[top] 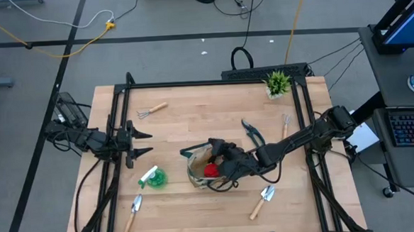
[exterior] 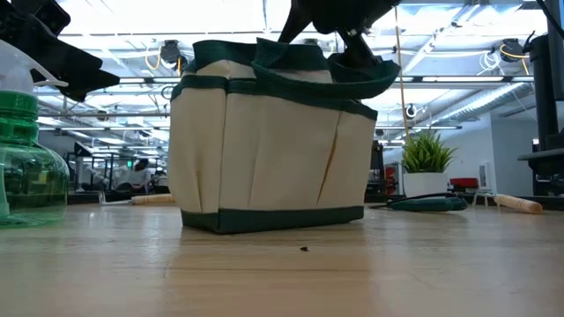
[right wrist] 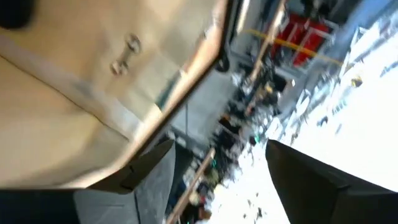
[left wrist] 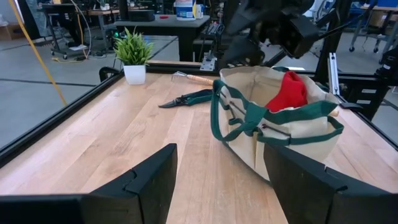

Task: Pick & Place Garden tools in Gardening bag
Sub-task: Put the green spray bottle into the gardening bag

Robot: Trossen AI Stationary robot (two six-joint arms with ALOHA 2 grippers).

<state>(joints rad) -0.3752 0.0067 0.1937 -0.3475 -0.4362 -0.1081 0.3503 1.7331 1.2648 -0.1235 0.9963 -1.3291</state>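
The beige gardening bag (top: 196,175) with green trim stands upright on its flat bottom at the table's middle; it also shows in the low view (exterior: 264,150) and the left wrist view (left wrist: 292,140). A red glove (left wrist: 289,90) sticks up out of it. My right gripper (top: 220,156) hovers just over the bag's mouth, open and empty (right wrist: 217,180). My left gripper (top: 148,144) waits open at the table's left, pointing at the bag. On the table lie pruning shears (top: 253,133), two trowels (top: 134,212) (top: 262,200), a mini rake (top: 152,109) and the green-white item (top: 153,178).
A small potted plant (top: 278,82) stands at the far right corner. Another wooden-handled tool (top: 285,122) lies near the right edge. Black frame rails (top: 118,120) run along the table's sides. Bare wood lies between my left gripper and the bag.
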